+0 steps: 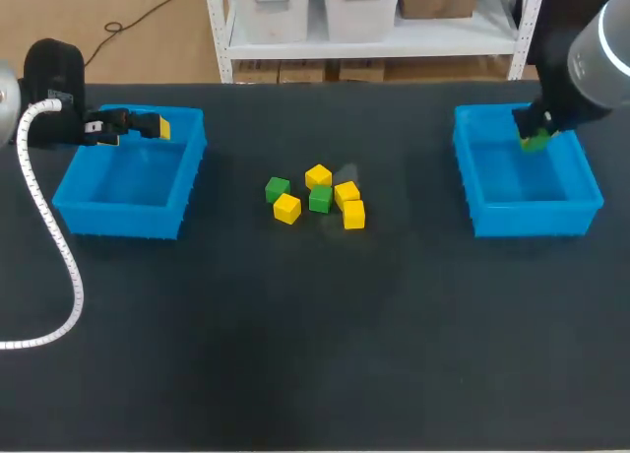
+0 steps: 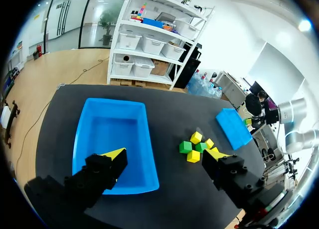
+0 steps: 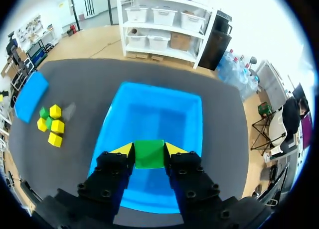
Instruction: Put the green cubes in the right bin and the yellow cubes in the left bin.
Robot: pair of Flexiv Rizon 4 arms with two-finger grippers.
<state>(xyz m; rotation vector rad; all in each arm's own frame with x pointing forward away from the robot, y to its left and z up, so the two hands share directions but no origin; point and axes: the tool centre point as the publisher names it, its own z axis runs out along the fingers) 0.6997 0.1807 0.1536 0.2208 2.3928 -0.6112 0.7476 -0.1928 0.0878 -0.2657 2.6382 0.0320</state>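
On the dark table (image 1: 315, 355), the right arm (image 1: 591, 59) enters from 2 o'clock, its jaws clamped on a green cube (image 3: 149, 154) over the right bin (image 1: 532, 220) at 3 o'clock. The left arm (image 1: 54, 79) reaches over the left bin (image 1: 118, 222) at 9 o'clock with its jaws spread wide. Four yellow cubes (image 1: 353, 215) and two loose green cubes (image 1: 278, 189) cluster mid-table.

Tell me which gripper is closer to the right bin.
Right. The right gripper is over the right bin, holding a green cube. The left gripper is far off, over the left bin.
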